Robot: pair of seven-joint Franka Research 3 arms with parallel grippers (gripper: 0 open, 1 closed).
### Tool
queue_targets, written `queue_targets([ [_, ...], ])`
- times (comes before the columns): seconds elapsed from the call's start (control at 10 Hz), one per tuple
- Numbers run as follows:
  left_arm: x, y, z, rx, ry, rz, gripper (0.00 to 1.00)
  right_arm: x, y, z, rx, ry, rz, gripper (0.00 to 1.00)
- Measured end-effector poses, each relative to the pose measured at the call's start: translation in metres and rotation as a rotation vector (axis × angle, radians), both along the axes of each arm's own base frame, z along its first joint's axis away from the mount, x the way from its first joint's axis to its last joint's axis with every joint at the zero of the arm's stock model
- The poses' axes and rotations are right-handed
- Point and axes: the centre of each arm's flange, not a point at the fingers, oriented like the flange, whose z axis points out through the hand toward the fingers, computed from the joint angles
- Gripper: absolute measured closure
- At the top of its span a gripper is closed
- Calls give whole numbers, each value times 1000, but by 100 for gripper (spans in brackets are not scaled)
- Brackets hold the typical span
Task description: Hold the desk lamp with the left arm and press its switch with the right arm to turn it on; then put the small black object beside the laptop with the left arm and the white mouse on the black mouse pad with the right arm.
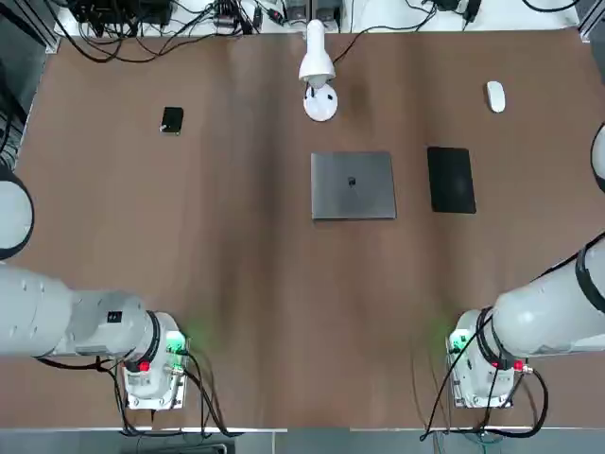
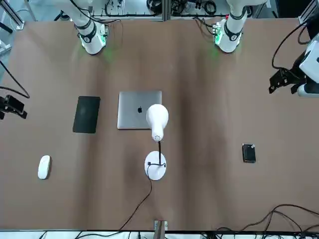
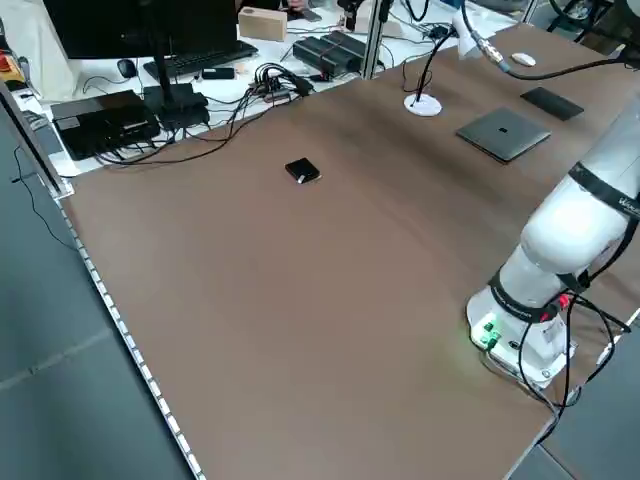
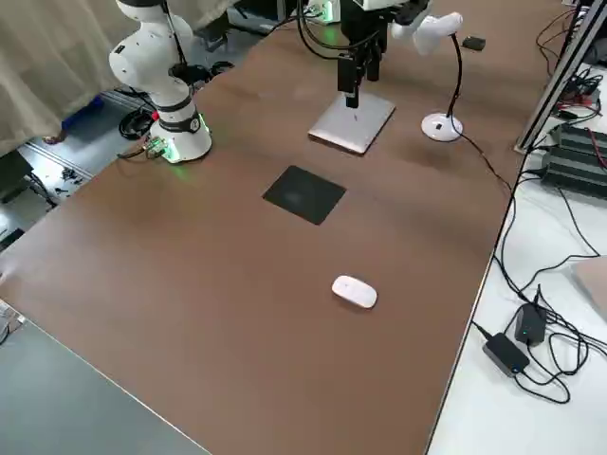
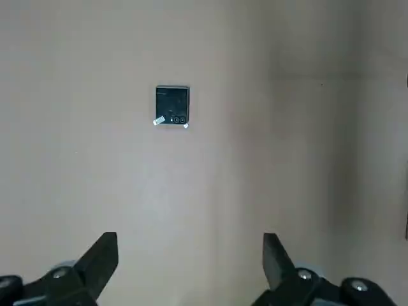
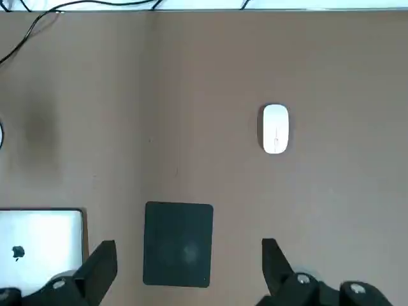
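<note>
Lamp (image 1: 319, 71), upper middle of the top view, looks light and tippy; its slim stem suits a gentle pinch. Left gripper (image 5: 190, 248) and right gripper (image 6: 189, 252), over the table (image 1: 255, 274), gape wide, empty.

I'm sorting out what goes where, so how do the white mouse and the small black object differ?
The mouse is white and rounded, while the small black object is dark and boxy. The mouse lies off the mouse pad on the robot's right side; the black object lies on the left. Both rest on the brown table, ungripped.
</note>
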Motion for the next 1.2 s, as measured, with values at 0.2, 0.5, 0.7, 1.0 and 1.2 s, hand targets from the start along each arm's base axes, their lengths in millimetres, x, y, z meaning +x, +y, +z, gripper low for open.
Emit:
queue_targets([
  [0.2, 1, -1, -3, -4, 10, -17, 1, 4, 11, -16, 5, 31, 17, 0],
  [0.5, 16, -37, -36, -5, 63, -215, 3, 26, 80, -64, 12, 82, 80, 0],
  [0.7, 42, -88, -76, -15, 52, -350, 2, 39, 137, -100, 153, 101, 55, 0],
  [1.0, 82, -166, -156, -57, -24, -454, 0, 72, 227, -190, 403, 65, -52, 3],
  [1.2, 101, -195, -210, -82, -79, -476, 0, 75, 309, -246, 401, 7, -128, 12],
])
